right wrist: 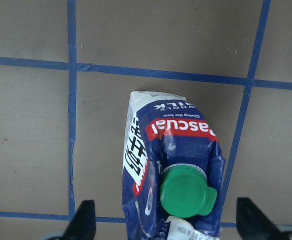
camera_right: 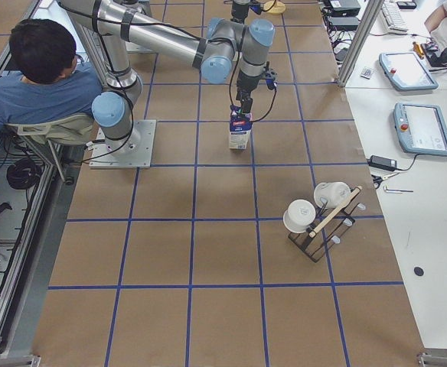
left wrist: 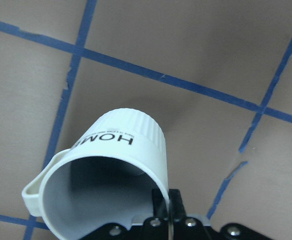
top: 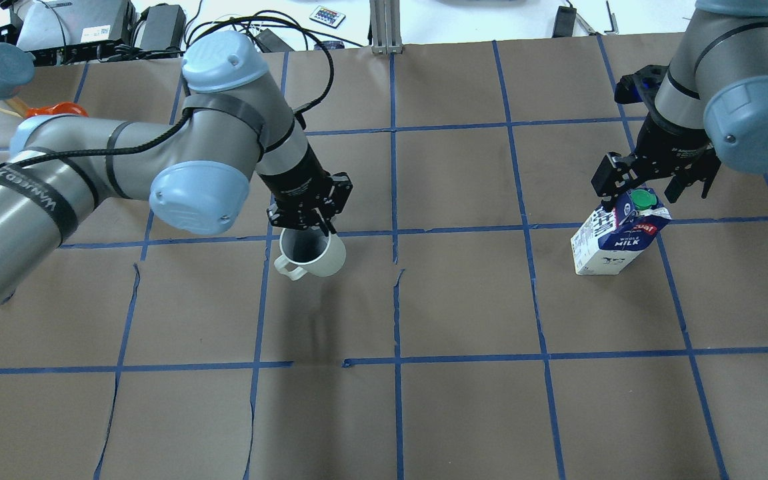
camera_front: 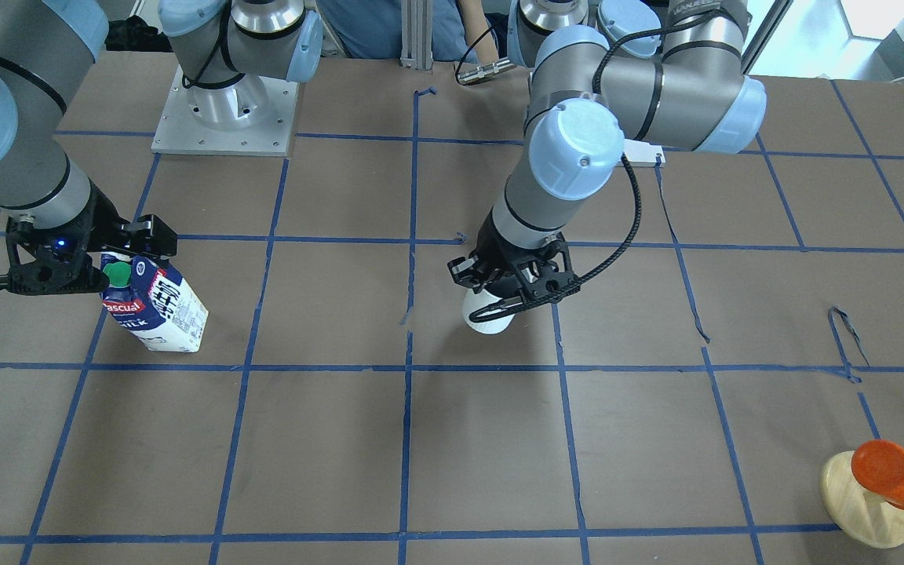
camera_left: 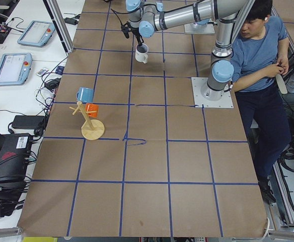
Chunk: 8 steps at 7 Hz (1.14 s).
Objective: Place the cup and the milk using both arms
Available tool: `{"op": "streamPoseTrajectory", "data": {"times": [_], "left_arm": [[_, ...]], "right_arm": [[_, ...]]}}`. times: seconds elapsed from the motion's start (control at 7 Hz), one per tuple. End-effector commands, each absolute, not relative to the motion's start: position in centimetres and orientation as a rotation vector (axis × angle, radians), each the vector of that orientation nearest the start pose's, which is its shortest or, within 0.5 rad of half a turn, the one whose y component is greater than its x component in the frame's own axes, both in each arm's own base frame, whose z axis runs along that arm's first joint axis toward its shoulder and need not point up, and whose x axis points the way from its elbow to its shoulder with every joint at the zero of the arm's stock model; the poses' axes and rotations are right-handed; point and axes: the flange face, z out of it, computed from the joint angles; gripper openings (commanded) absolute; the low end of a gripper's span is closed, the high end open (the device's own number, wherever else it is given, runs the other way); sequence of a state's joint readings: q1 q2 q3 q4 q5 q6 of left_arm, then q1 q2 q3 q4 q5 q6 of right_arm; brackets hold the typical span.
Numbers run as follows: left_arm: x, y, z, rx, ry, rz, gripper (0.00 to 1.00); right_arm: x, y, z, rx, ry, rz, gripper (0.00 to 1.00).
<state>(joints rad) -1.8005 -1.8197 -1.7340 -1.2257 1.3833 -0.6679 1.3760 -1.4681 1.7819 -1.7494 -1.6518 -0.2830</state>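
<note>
The cup (top: 311,257) is a white mug with a dark inside and "HOME" on its side (left wrist: 113,150). My left gripper (top: 307,223) is shut on its rim from above, one finger (left wrist: 168,205) inside the rim. The cup hangs clear of the table. It also shows in the front view (camera_front: 490,320) under the left gripper (camera_front: 511,286). The milk (top: 614,243), a navy and white carton with a green cap (right wrist: 186,192), stands on the table. My right gripper (top: 651,187) is open around its top, with its fingers (right wrist: 84,220) well clear of each side.
A wooden mug tree (camera_front: 868,502) with an orange mug (camera_front: 891,471) stands on the table on my left. A rack with white mugs (camera_right: 319,218) stands at my right end. A seated person (camera_left: 260,55) is behind the arm bases. Blue tape lines grid the brown table.
</note>
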Motion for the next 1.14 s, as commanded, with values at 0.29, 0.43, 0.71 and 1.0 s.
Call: {"op": "streamPoseTrajectory", "data": {"times": [0.29,0.43,0.71,1.0], "left_arm": [[-37.1,-48.9,27.5,-0.788,3.132,0.270,0.00],[-37.4,-48.9,27.0,-0.785,3.129,0.276,0.00],[-37.9,-48.9,25.8,-0.825,3.105,0.300,0.00],[-38.1,-49.2,26.4,-0.826,3.113,0.240,0.99]], "right_arm": [[2.2,-51.8,34.1,-0.138,3.170,0.258,0.73],[2.3,-51.8,34.1,-0.138,3.168,0.259,0.56],[2.2,-52.0,34.2,-0.142,3.173,0.236,0.33],[2.1,-52.5,35.1,-0.139,3.184,0.197,0.26]]}}
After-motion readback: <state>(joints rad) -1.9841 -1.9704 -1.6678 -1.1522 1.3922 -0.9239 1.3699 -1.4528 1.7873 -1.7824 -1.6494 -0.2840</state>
